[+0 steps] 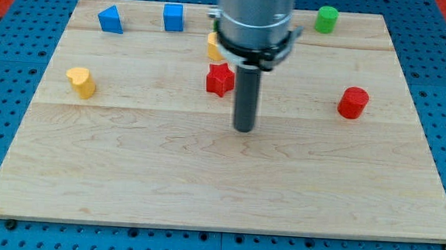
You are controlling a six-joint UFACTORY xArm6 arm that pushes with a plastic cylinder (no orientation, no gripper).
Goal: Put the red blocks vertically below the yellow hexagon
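My tip [243,129] rests just below-right of the red star [220,79].
The arm half-hides the yellow hexagon [214,45] (the end effector, a bare rod, holds nothing); the red cylinder [353,103] stands well apart.

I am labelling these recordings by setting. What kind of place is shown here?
Probably a robotics lab test bench: a wooden board lies on a blue perforated base, small coloured blocks such as the red star are scattered on it, and my tip stands just below-right of that star.
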